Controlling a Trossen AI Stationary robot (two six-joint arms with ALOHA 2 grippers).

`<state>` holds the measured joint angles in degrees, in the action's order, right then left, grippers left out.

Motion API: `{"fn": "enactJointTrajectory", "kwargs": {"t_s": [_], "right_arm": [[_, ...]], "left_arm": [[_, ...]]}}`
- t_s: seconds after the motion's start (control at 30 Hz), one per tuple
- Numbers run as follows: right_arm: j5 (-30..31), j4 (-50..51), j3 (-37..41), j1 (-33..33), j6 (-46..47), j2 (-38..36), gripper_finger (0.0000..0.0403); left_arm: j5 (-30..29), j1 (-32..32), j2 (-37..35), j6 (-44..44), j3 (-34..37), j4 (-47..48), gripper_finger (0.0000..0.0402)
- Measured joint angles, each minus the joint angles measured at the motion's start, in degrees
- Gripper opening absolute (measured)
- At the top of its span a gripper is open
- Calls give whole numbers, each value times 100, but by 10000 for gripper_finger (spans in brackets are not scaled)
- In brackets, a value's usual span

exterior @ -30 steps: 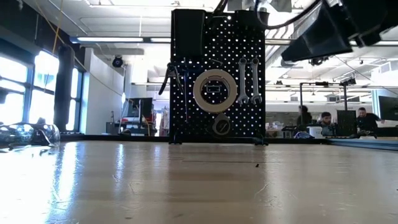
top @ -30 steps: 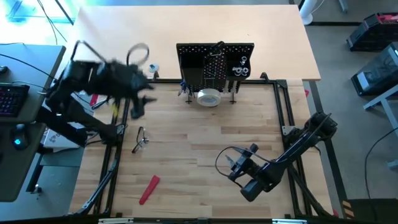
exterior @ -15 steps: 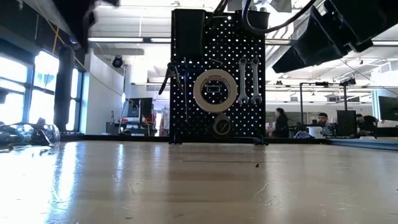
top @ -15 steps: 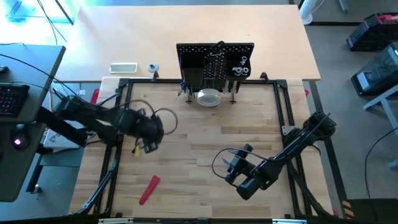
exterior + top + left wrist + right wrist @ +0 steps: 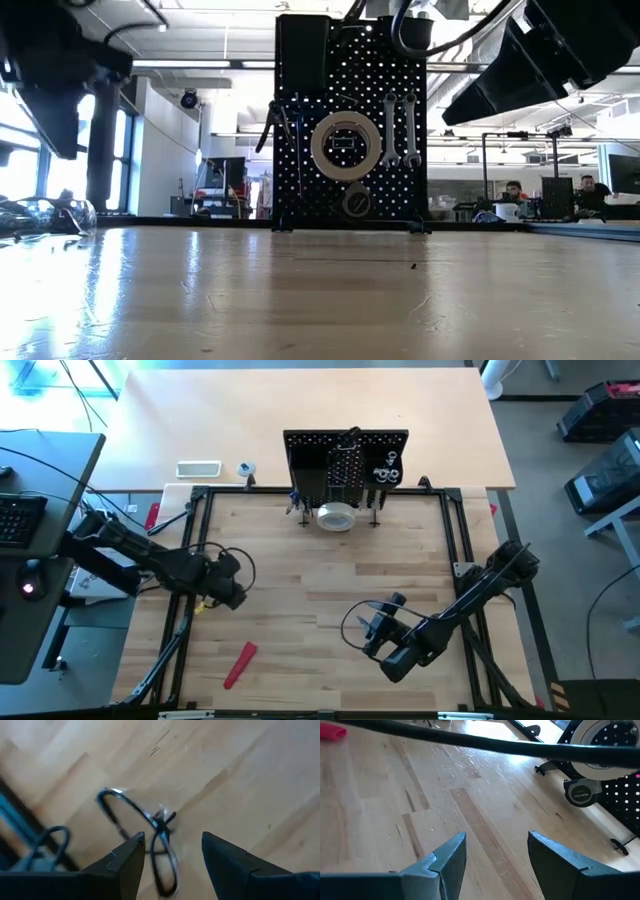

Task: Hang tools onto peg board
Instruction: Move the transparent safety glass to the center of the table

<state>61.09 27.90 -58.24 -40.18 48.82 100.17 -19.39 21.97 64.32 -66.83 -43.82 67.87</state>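
Note:
The black peg board [image 5: 345,460] stands upright at the table's far side. On it hang two silver wrenches [image 5: 399,130], a white tape roll [image 5: 345,143], a small tape measure [image 5: 355,203] and blue-handled pliers [image 5: 273,125]. A red-handled tool [image 5: 238,664] lies flat near the front left. Clear safety glasses with a dark frame [image 5: 142,822] lie on the wood at the left. My left gripper [image 5: 172,840] hangs open above them, pointing steeply down. My right gripper [image 5: 496,840] is open over bare wood at the near right [image 5: 372,622].
A black tube frame [image 5: 455,530] borders the wooden table. Behind it, on the far tabletop, lie a white tray [image 5: 198,468] and a small round thing [image 5: 245,468]. A dark cable [image 5: 520,747] crosses the right wrist view. People sit in the room behind [image 5: 585,190].
My left gripper has swung from high up at the far left, beside the peg board, toward the near edge and down to just above the safety glasses, rolling its wrist on the way. It has stayed open. The glasses have not moved. My right gripper has tipped slightly.

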Motion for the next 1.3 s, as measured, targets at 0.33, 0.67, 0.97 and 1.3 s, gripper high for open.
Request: {"fn": "enactJointTrajectory", "kwargs": {"t_s": [0.33,0.67,0.97,1.3], "right_arm": [[-35,-106,0,-7,59,36,204],[-75,-230,2,-9,64,36,204],[-79,-272,2,-9,15,36,204],[-66,-343,2,17,-39,36,204]], "left_arm": [[97,-456,-728,-218,1342,-1342,188],[720,-1105,-673,708,2086,-2738,166],[1165,-1480,-484,2669,2246,-5515,31],[1574,-1599,537,4254,1847,-7064,117]]}}
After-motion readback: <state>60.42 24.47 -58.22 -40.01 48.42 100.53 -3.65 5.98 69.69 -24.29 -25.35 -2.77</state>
